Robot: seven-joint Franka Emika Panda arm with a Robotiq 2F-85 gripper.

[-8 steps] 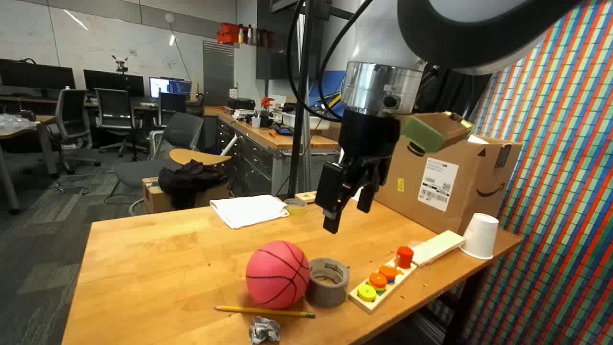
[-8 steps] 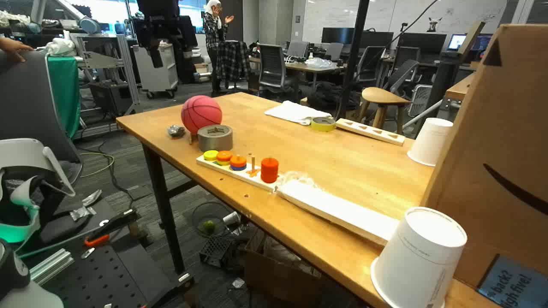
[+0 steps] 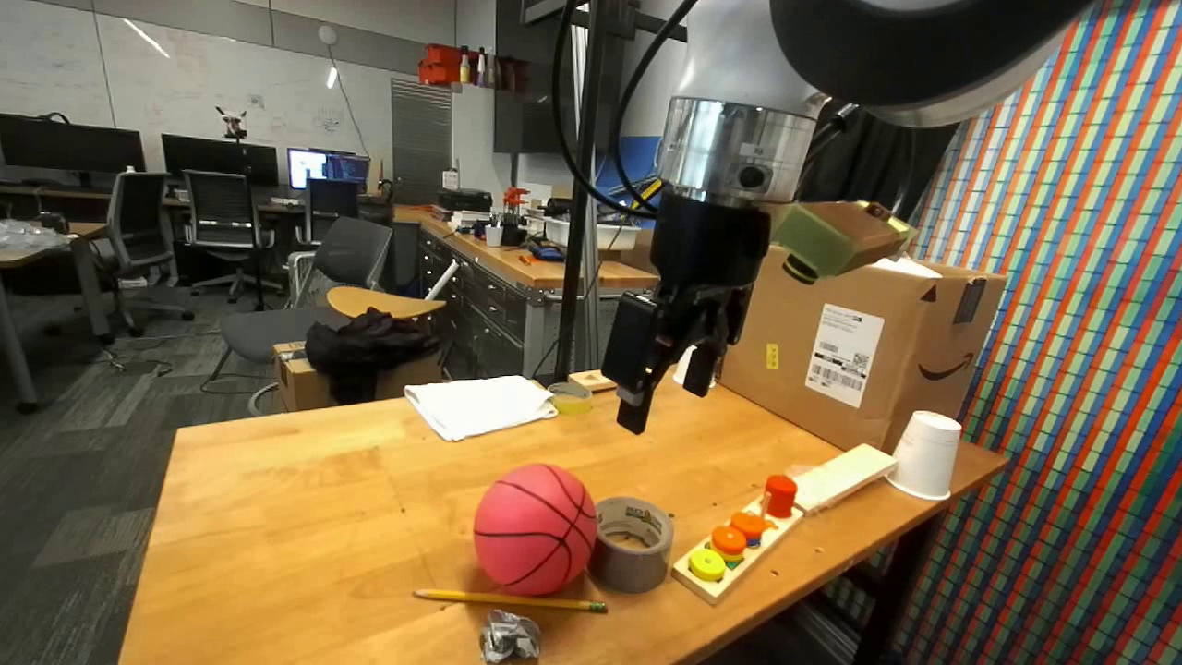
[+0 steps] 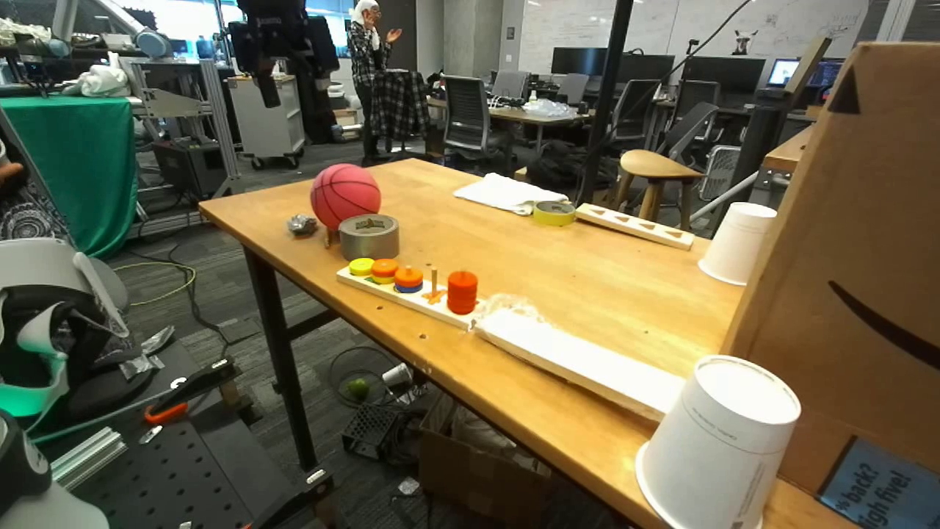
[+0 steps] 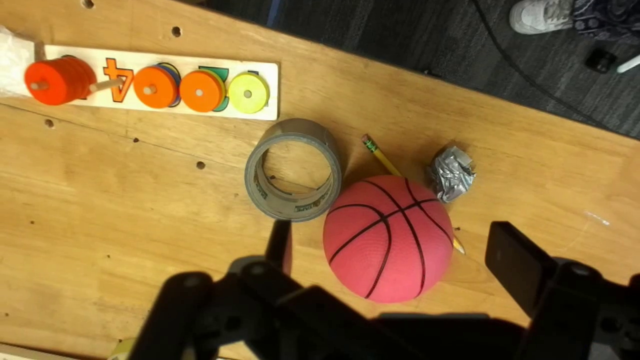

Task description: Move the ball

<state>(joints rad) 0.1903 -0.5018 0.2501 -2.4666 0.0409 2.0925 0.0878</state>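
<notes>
A pink ball (image 3: 536,529) with black basketball lines rests on the wooden table. It also shows in an exterior view (image 4: 346,195) and in the wrist view (image 5: 389,245). My gripper (image 3: 666,399) hangs well above the table, with its fingers pointing down. In the wrist view the gripper (image 5: 397,250) is open, its fingers wide apart, with nothing between the fingertips. The ball appears below, in the gap between the two fingers. In an exterior view the gripper (image 4: 294,73) shows only partly, at the top edge.
A grey tape roll (image 3: 633,545) stands close beside the ball. A pencil (image 3: 508,601) and crumpled foil (image 3: 510,637) lie near it. A ring-stacking board (image 3: 739,552), white cup (image 3: 926,455), cardboard box (image 3: 850,351) and white cloth (image 3: 482,406) are on the table.
My gripper has risen slightly. The ball and the table items have not moved. At the left edge of an exterior view, a grey panel and a person's hand have shifted left.
</notes>
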